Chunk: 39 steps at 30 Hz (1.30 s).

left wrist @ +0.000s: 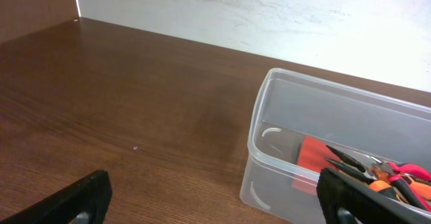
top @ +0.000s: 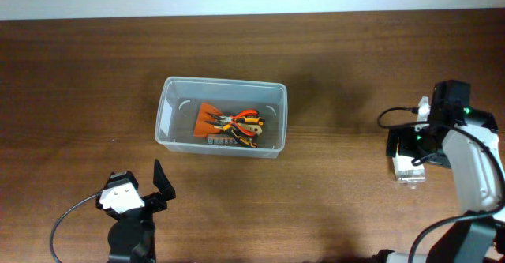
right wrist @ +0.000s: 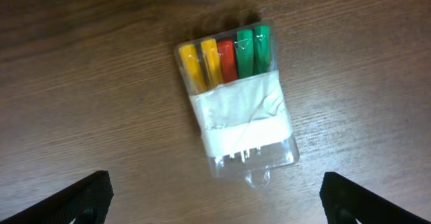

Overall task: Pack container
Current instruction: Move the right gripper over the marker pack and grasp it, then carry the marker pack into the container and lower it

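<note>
I am hovering my right pincer [right wrist: 215, 198], spread wide, directly over the small clear box of bits [right wrist: 236, 109]. Its long axis is running from 11 to 5 o'clock, crossing my closing line. The container [top: 225, 82] is sitting mid-way across the desk [top: 79, 73], at 9 o'clock overhead, nearer my left pincer [left wrist: 219, 200], which is also released.

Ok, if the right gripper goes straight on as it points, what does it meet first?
Probably the small clear box of coloured bits, lying on the table between the right gripper's open fingers; depth unclear.
</note>
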Available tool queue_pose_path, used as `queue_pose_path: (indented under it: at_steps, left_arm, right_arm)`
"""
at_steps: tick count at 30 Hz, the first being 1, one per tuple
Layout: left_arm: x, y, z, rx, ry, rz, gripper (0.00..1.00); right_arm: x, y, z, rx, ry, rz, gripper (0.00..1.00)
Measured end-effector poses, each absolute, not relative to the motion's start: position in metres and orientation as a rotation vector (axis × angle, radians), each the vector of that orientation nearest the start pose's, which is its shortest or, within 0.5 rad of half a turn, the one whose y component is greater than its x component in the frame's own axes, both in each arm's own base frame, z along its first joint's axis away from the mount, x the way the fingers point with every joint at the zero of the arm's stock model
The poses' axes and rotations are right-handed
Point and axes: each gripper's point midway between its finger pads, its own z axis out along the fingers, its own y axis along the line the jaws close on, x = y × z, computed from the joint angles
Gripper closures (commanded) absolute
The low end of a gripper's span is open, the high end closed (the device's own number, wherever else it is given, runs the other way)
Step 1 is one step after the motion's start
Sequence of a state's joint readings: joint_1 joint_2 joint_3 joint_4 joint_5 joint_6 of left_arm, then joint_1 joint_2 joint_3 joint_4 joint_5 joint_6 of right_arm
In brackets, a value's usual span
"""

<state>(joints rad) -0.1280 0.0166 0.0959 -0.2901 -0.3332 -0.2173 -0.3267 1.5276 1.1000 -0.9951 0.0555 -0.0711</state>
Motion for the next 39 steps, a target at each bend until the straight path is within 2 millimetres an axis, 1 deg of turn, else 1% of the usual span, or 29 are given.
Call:
queue_pose_path:
  at_steps: [5,12,16,21,25,28,29,31,34,35,37,39]
  left_arm:
    - [0.232,0.027,0.148,-0.317,1.741,0.047,0.01]
    - [0.232,0.027,0.148,-0.317,1.741,0.047,0.01]
    - [0.232,0.027,0.148,-0.317,1.741,0.047,0.01]
    - [0.232,0.027,0.148,-0.317,1.741,0.047,0.01]
    - [0.232,0.027,0.148,-0.317,1.741,0.047,0.01]
    - [0.232,0.027,0.148,-0.317,1.741,0.047,0.01]
    - [0.232,0.027,0.148,-0.317,1.741,0.047,0.01]
    - [0.232,0.027,0.148,-0.317,1.741,0.047,0.01]
    - [0.232,0.027,0.148,-0.317,1.741,0.047,0.01]
    - [0.232,0.027,0.148,-0.317,1.741,0.047,0.01]
    - [0.232,0.027,0.148,-0.317,1.741,0.047,0.01]
    - [0.232,0.027,0.148,-0.317,1.741,0.047,0.01]
  right_arm:
    - [0.273,-0.111,0.074,0.378,3.021,-0.171,0.01]
    - [0.271,-0.126,0.057,0.445,3.051,-0.177,0.01]
    - [0.274,-0.131,0.049,0.468,3.051,-0.175,0.01]
    - [0.279,-0.134,0.038,0.471,3.055,-0.167,0.01]
    - [0.279,-0.133,0.022,0.459,3.096,-0.149,0.0]
    - [0.278,-0.131,0.011,0.454,3.126,-0.132,0.03]
    - [0.277,-0.131,0.008,0.454,3.132,-0.125,0.04]
    - [0.278,-0.129,0.003,0.448,3.139,-0.103,0.12]
    - [0.28,-0.128,0.001,0.443,3.136,-0.086,0.3]
    - [0.281,-0.127,0.001,0.446,3.133,-0.08,0.35]
    - [0.281,-0.127,0.002,0.451,3.132,-0.079,0.39]
    - [0.281,-0.127,0.002,0.46,3.128,-0.074,0.39]
